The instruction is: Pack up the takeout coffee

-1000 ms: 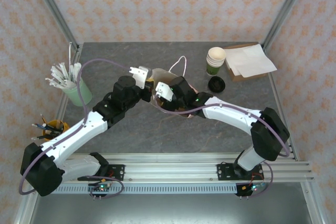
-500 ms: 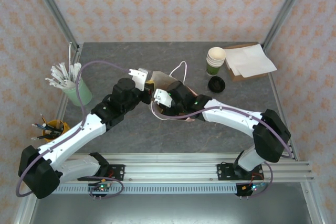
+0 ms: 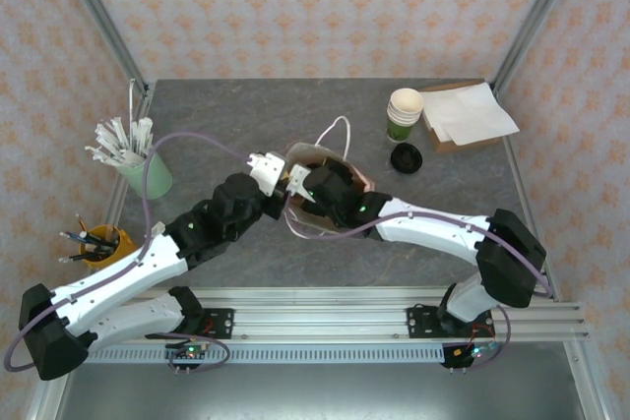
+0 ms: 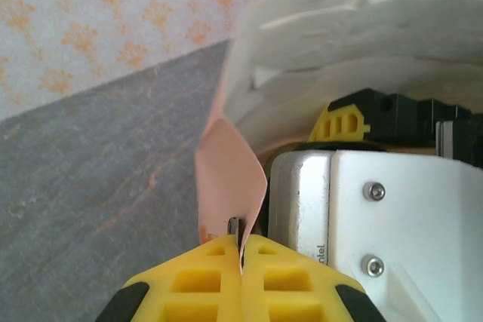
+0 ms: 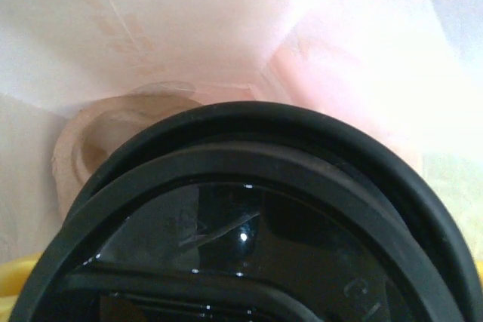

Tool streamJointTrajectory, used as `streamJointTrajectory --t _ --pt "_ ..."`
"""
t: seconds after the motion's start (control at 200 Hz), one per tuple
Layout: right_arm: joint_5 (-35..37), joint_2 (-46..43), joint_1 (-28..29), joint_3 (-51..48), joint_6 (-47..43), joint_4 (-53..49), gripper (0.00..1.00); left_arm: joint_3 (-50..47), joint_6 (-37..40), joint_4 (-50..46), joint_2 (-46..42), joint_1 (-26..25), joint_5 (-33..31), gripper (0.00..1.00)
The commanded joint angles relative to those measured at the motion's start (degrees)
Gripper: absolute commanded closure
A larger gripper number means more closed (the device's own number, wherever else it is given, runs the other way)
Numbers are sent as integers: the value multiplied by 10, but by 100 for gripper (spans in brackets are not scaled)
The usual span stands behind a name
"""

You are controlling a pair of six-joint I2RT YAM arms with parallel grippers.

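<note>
Takeout coffee (image 5: 249, 239), lidded, sits inside paper bag (image 3: 346, 156) at mid-worktop (image 3: 226, 120), grasped by right tool (image 3: 317, 187). Left tool (image 4: 241, 253) clenched on bag's rim flap, holding mouth apart.

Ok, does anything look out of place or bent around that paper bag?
Only small things. The rim of the pinkish-brown paper bag is creased over where the left gripper pinches it. A loose round black plastic lid lies on the grey table beside the stack of green paper cups. Nothing looks spilled.
</note>
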Motion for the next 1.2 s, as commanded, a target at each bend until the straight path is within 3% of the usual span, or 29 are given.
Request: streamJointTrajectory --t 0.0,0.16,0.38,0.651,1.196 --pt "44 -11 14 -11 49 4 44 -29 -24 -42 2 -10 0 100" --pt "22 -4 15 1 79 -6 45 -50 -36 -44 -6 -10 -2 100" --pt "-34 1 -17 19 213 1 46 -43 -38 -53 -6 -9 -3 100" --pt "-109 56 -51 84 240 8 47 -39 -39 -50 -7 -1 3 100" --pt "-139 139 -51 126 302 89 47 -29 -46 -33 8 41 53 100"
